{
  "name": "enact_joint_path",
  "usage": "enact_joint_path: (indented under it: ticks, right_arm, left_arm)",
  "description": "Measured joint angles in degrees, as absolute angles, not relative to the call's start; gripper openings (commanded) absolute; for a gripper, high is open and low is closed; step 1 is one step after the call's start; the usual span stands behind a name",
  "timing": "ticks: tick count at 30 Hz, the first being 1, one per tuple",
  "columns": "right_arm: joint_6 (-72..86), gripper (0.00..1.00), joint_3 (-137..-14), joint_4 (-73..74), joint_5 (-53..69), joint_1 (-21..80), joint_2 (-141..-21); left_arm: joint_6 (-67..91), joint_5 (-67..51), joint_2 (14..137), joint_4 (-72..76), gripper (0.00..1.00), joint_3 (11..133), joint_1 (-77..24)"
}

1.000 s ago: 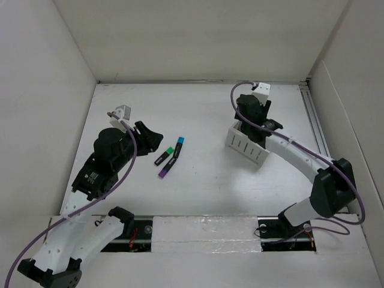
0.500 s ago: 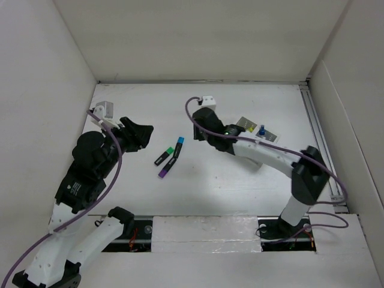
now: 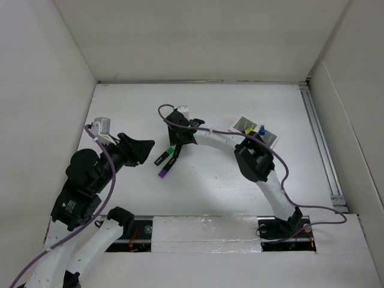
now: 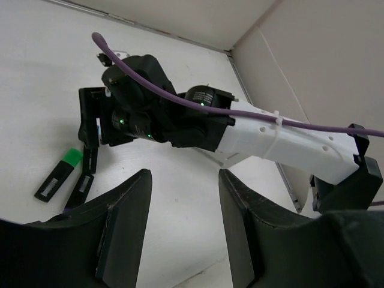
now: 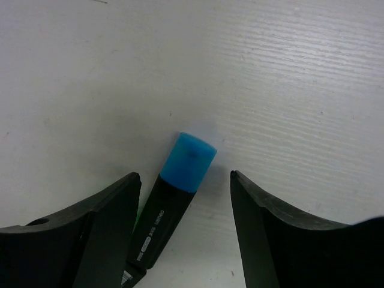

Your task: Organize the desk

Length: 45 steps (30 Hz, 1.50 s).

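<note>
The desk (image 3: 210, 186) is a white tabletop inside white walls. Three highlighters lie left of its middle. The green-capped one (image 3: 163, 156) and the purple one (image 3: 165, 170) show in the top view. My right gripper (image 3: 177, 143) is open and low over the blue-capped highlighter (image 5: 180, 180), which lies between its fingers (image 5: 108, 228) in the right wrist view, nearer the left one; I cannot tell if it touches. My left gripper (image 3: 144, 151) is open and empty, just left of the highlighters. Its view shows the right gripper (image 4: 135, 111) over the blue-capped highlighter (image 4: 60, 177).
A small white compartmented holder box (image 3: 257, 133) with a blue item (image 3: 261, 129) in it stands right of the middle. The right arm (image 3: 222, 141) stretches across the desk from the box to the highlighters. White walls enclose the desk on three sides.
My right arm has swung left from the holder box to the highlighters and come down over the blue one. My left arm has drawn back a little.
</note>
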State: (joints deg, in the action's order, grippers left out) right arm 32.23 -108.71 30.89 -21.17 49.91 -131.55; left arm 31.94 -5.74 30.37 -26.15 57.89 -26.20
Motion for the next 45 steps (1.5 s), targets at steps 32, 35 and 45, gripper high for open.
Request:
enact_joint_path:
  ticks: [32,35,45]
  right_arm:
    - [30.0,0.06,-89.8,24.8,-26.6,41.1,-94.0]
    - [27.6,0.06,-85.6,21.2,-27.7,33.6,-86.2]
    - [17.3,0.06,-74.5,17.3,-29.5,23.9,-84.5]
  left_arm:
    - [34.9,-11.5,34.5,-22.9,0.44,52.4,-26.2]
    - [36.1,-13.9,35.9,-20.7,0.44,50.8,-26.2]
    - [37.3,-17.8,40.3,-14.5,0.44,47.6,-26.2]
